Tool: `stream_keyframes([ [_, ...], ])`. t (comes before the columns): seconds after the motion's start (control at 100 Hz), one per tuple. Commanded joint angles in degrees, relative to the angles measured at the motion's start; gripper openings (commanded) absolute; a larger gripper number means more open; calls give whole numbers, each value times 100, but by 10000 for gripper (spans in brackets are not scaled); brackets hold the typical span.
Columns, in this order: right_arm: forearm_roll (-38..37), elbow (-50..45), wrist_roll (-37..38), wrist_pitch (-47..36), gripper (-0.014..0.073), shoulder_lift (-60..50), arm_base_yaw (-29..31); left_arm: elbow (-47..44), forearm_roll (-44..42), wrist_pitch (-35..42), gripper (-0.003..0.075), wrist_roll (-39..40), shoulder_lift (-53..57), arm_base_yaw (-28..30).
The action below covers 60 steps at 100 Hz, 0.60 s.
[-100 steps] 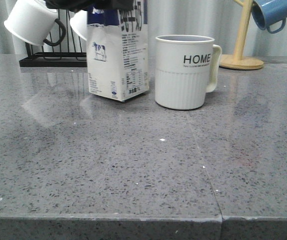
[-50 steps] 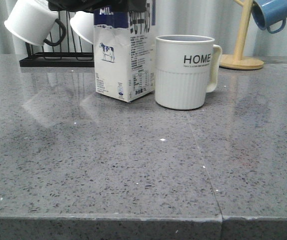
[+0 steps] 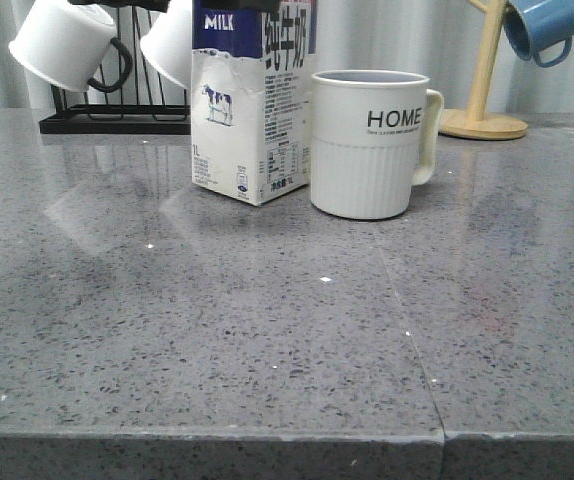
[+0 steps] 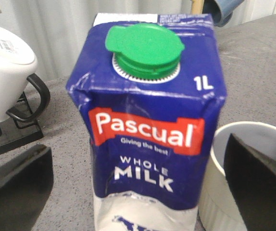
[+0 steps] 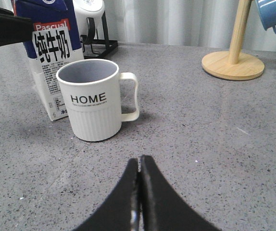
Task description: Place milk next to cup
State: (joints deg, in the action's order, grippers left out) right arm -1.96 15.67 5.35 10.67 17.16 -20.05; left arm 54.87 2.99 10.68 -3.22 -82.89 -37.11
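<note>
From the front, the milk point(image 3: 250, 105) now stands on the table point(image 3: 267, 340) just beside the cup point(image 3: 370, 142) marked "HOME", the dark arm still at its upper part. The left wrist view reads "Pascual WHOLE MILK 1L", with the left gripper point(image 4: 143, 192) spread wide either side, holding nothing. In the right wrist view the right gripper point(image 5: 139, 166) has its fingers pressed together, empty.

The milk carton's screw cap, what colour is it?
Green. The cap on the milk carton shows best in the left wrist view.

One milk carton point(image 3: 252, 110) stands at the far side of the grey table point(image 3: 267, 340). There are four mugs: one "HOME" cup point(image 3: 370, 143), two white mugs point(image 3: 62, 42) on the far-left rack point(image 3: 112, 120), and one blue mug point(image 3: 542, 27) on the far-right wooden stand point(image 3: 484, 95).
</note>
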Motion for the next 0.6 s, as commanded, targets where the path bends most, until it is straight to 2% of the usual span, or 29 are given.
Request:
stream_keyframes([
  [0.0, -52, 144, -47, -422, -67, 26, 0, -31, -50, 411, 690, 19, 507, -15],
  [0.07, -52, 144, -47, -422, -67, 26, 0, -200, -39, 401, 663, 19, 765, 36],
  [0.14, -52, 144, -47, -422, -67, 26, 0, -368, -38, 391, 577, 19, 1033, 142],
  [0.21, -52, 144, -47, -422, -67, 26, 0, -547, -38, 391, 440, 19, 1299, 310],
  [0.33, -52, 144, -47, -422, -67, 26, 0, -871, -38, 314, 157, 19, 1756, 685],
  [0.42, -52, 144, -47, -422, -67, 26, 0, -1120, -38, 138, -13, 19, 2121, 1015],
  [0.59, -52, 144, -47, -422, -67, 26, 0, -1561, -32, -255, -20, 19, 2820, 1597],
])
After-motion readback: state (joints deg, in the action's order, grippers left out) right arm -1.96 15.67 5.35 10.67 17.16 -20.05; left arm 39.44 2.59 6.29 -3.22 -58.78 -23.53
